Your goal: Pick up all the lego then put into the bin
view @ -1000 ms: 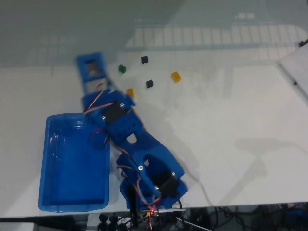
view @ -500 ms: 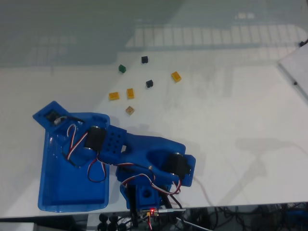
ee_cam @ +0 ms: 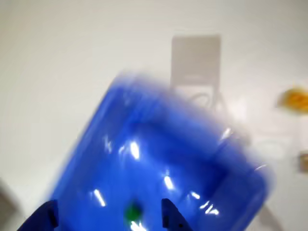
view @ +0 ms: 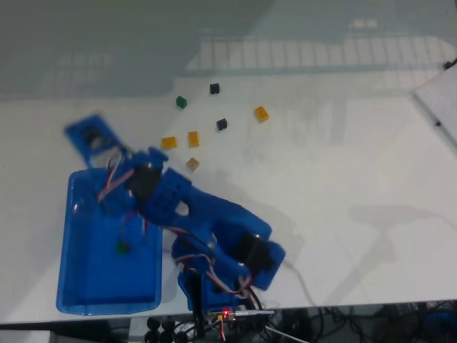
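Your end effector [ee_cam: 107, 217] hangs above the blue bin [view: 78, 286], jaws parted and holding nothing. One green brick [view: 123, 248] lies inside the bin. Seven more lego bricks [view: 193, 138] lie scattered on the white bench [view: 343, 164], awaiting collection.

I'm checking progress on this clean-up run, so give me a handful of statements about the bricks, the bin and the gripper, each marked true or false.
1. A green brick lies inside the bin. True.
2. The bin stands at the right edge of the table in the fixed view. False: it stands at the left, beside the arm's base.
3. Seven bricks lie on the table outside the bin, among them a tan brick. True.
4. The gripper is shut on a yellow brick. False: in the wrist view its fingertips stand apart with nothing between them.
5. All loose bricks are black. False: yellow-orange, green and tan ones lie there too.
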You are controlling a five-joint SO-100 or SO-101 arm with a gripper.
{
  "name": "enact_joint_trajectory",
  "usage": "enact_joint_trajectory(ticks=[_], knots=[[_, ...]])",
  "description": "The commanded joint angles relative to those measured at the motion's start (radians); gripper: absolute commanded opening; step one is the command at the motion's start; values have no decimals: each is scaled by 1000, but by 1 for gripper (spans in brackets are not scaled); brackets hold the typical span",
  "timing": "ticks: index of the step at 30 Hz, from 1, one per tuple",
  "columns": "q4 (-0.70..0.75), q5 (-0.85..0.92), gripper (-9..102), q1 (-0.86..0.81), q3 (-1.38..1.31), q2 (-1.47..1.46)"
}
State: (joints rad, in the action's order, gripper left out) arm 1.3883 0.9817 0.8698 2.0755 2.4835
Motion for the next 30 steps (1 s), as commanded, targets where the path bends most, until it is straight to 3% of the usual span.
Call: enact_joint_trajectory(ticks=[1,5,9,30], knots=[[-103,-77,28,-293,-132,-54],[-179,-196,26,-545,-138,-135],[-176,-239,25,-669,-126,-262],[-210,-170,23,-945,-192,-575]])
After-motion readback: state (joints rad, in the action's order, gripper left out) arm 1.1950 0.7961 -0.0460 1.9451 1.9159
